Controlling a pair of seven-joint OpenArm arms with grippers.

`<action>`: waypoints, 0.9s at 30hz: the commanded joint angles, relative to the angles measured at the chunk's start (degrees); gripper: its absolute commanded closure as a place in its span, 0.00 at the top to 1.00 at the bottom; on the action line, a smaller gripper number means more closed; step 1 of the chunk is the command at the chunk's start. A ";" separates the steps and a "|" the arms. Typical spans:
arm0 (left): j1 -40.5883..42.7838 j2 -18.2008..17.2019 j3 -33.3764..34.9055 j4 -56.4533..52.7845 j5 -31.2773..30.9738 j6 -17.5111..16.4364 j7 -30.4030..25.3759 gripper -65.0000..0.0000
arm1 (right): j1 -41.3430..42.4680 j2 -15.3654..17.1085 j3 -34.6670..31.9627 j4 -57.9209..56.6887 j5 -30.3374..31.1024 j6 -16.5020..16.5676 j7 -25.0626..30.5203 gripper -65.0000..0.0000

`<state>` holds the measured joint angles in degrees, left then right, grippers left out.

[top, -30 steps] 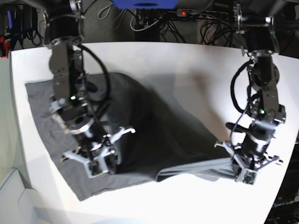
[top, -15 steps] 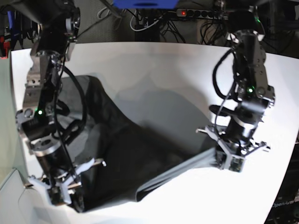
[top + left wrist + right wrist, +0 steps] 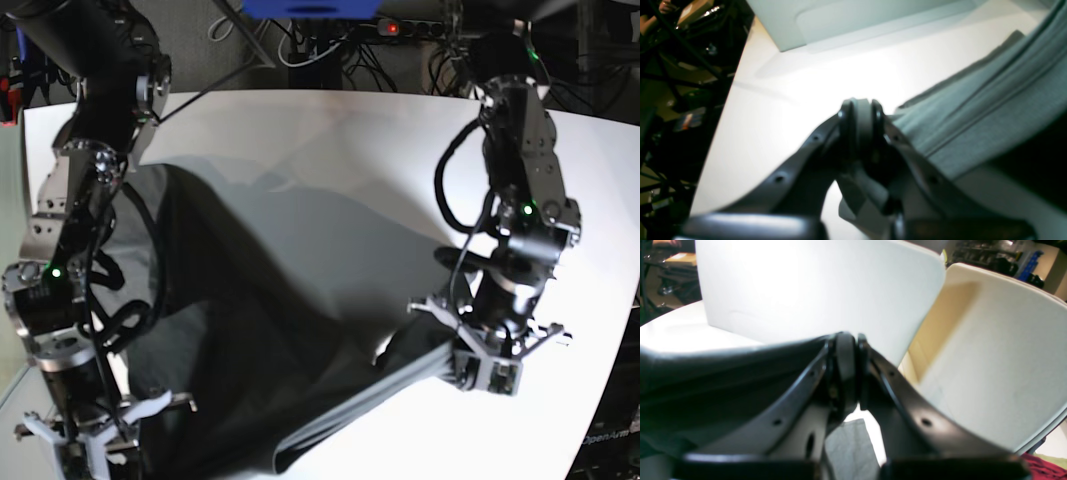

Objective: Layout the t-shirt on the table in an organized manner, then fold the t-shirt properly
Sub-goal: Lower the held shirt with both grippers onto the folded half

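Observation:
The dark charcoal t-shirt (image 3: 260, 330) hangs stretched between my two grippers, with part of it still on the white table (image 3: 330, 130). In the base view my left gripper (image 3: 487, 378) is at the right, shut on a bunched grey edge of the shirt. My right gripper (image 3: 85, 450) is at the bottom left corner, shut on the shirt's other side. In the left wrist view the left gripper (image 3: 858, 116) pinches cloth, and the shirt (image 3: 990, 100) runs off to the right. In the right wrist view the right gripper (image 3: 845, 363) is closed, with dark cloth (image 3: 706, 383) at its left.
Cables and dark equipment line the far side of the table (image 3: 330, 40). In the right wrist view a cream-white panel (image 3: 990, 373) stands beyond the table's rounded corner (image 3: 933, 270). The table's front edge is close to both grippers.
Both grippers have carried the shirt toward the view's left and front. The right gripper went from mid-table to the bottom left corner. The shirt's held edge rose higher and now hangs taut.

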<state>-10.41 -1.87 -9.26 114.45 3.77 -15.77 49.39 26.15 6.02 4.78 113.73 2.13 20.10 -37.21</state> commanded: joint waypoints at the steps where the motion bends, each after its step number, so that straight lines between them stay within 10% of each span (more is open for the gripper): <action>1: -2.46 -0.37 -0.46 0.40 2.52 1.22 0.42 0.01 | 2.29 0.79 0.98 1.12 -2.09 -3.35 2.71 0.00; 17: -23.04 6.75 6.66 0.23 3.13 1.40 0.15 0.01 | 9.50 3.96 3.44 2.09 -2.18 -3.35 5.61 0.00; 27: -27.61 10.87 11.23 1.72 17.37 1.40 -0.11 0.01 | 17.50 7.39 6.70 2.36 -2.18 -3.35 5.61 0.00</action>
<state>-36.21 8.75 2.13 115.42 19.66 -15.05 50.28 41.50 12.49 10.79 115.37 0.97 18.31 -33.32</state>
